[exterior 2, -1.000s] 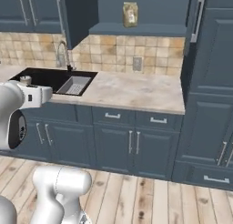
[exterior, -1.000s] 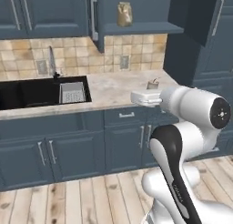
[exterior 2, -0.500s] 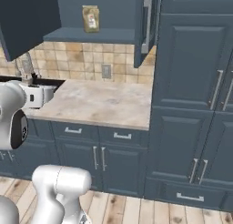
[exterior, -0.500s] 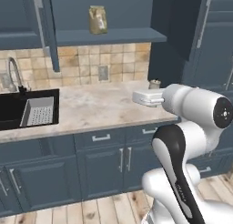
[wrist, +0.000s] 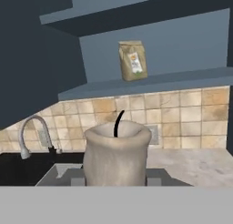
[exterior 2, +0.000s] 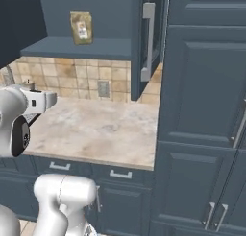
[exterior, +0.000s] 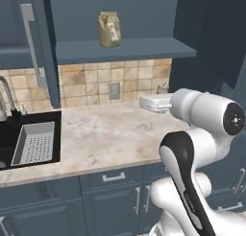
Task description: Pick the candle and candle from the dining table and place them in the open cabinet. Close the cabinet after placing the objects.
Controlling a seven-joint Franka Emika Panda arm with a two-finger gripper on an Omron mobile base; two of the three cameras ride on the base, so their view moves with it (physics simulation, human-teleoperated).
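A stubby grey-beige candle (wrist: pixel 116 155) with a black wick stands upright between my fingertips (wrist: pixel 77 178), and my gripper (wrist: pixel 116 178) is shut on it. From the left base view the candle (exterior: pixel 162 89) is a small stub on top of the white hand, held over the back right of the counter. My gripper (exterior: pixel 162 95) points at the open cabinet (exterior: pixel 126 49), whose blue shelf (wrist: pixel 150 83) lies above and ahead of the candle. The dining table is out of view.
A brown paper bag (exterior: pixel 109 29) stands on the cabinet shelf. Two open doors with silver bar handles (exterior: pixel 31 43) (exterior 2: pixel 149 38) flank the opening. A black sink (exterior: pixel 33 143) with a faucet (wrist: pixel 34 132) sits left in the marble counter (exterior 2: pixel 96 129). Tall blue cabinets (exterior 2: pixel 206 110) rise at the right.
The base has driven, so both base views have shifted: the sink slid left and the open cabinet is nearer. The gripper keeps its hold on the candle.
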